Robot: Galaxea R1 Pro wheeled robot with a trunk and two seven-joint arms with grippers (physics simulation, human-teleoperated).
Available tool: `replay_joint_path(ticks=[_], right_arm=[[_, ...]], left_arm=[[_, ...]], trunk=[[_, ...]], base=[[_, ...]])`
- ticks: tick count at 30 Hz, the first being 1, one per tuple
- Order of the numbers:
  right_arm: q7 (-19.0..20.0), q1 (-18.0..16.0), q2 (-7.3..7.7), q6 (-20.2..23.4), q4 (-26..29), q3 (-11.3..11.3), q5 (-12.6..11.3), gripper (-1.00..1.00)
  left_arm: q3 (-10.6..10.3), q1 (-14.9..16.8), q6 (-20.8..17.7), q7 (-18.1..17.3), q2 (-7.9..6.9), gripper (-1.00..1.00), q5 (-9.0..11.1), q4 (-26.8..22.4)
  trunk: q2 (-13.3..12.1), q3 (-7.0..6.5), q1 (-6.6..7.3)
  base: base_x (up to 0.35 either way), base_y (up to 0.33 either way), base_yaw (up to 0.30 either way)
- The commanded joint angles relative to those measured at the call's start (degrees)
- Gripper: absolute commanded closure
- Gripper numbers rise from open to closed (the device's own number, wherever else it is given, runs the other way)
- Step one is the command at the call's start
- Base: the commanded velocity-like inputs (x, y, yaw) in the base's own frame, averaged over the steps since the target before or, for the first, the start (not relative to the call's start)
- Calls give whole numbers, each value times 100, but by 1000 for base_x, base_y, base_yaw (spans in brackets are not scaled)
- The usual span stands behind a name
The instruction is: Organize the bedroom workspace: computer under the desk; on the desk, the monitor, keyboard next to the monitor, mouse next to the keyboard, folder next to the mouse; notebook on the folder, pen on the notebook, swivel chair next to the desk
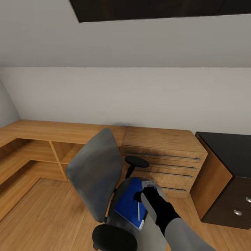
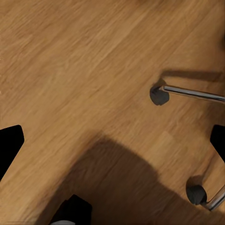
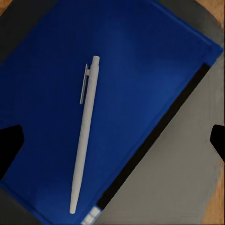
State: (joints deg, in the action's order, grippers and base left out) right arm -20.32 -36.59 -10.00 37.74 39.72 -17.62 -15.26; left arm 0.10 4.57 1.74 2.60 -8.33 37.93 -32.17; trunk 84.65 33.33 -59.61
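1. Nearest the head camera: black armrest (image 1: 113, 237) of the swivel chair (image 1: 96, 174), at the lower edge of the head view.
2. Right arm reaching over the chair seat, right gripper (image 1: 146, 190) hanging above the folder (image 1: 132, 204); black fingertips (image 3: 10, 145) spread wide at the edges of the right wrist view, clasping nothing.
3. Bright blue folder lying flat on the grey seat, dark edge and white spine end showing.
4. White pen (image 3: 84, 136) lying on top of the folder, clip uppermost, between the spread fingertips but untouched.
5. Left gripper (image 2: 112, 145) pointing down at the light wood floor (image 2: 70, 70), fingertips wide apart, holding nothing; chrome legs and castors (image 2: 159, 95) of the chair base just beside.
6. Grey chair back tilted, second armrest (image 1: 136, 161) behind the seat.
7. Low oak shelving (image 1: 42, 153) and oak drawers (image 1: 160, 164) along the grey-white wall behind.
8. Dark cabinet (image 1: 230, 181) with round knobs at right.
9. Black-framed skylight (image 1: 157, 8) in the sloped ceiling above.
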Motion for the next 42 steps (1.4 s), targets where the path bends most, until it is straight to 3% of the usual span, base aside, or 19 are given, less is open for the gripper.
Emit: replay_joint_path(ticks=[1, 5, 10, 15, 16, 20, 42], right_arm=[[-81, -8, 0, 97, 63, -13, -60, -100], [-157, -192, 0, 787, 271, -11, -72, -100], [-178, -639, 0, 1078, 278, 1, -143, -100], [-183, -1185, 0, 1288, -219, 4, -811, -100], [-181, -1280, 0, 1367, -339, 4, -1038, -100], [-156, -1360, 0, 1540, -432, -10, -1297, -100], [-123, -1377, 0, 1363, -498, -3, -1366, -100]], left_arm=[[-17, 1, 29, 19, -1, -100, 48, -1], [-19, 2, 90, 15, 5, -100, 49, 13], [-19, 1, 108, 11, 6, -100, 49, 17], [-19, 1, 114, 8, 6, -100, 48, 18], [-19, 1, 115, 6, 6, -100, 48, 18], [-19, 1, 111, 4, 6, -100, 48, 18], [-19, 1, 114, -1, 5, -100, 48, 18]], trunk=[[3, 6, 0], [3, 6, 0], [3, 6, 0], [3, 6, 0], [3, 6, 0], [3, 6, 0], [3, 43, 0]], base=[[0, 0, 0], [0, 0, 0], [0, 0, 0], [0, 0, 0], [0, 0, 0], [0, 0, 0], [0, 0, 46]])
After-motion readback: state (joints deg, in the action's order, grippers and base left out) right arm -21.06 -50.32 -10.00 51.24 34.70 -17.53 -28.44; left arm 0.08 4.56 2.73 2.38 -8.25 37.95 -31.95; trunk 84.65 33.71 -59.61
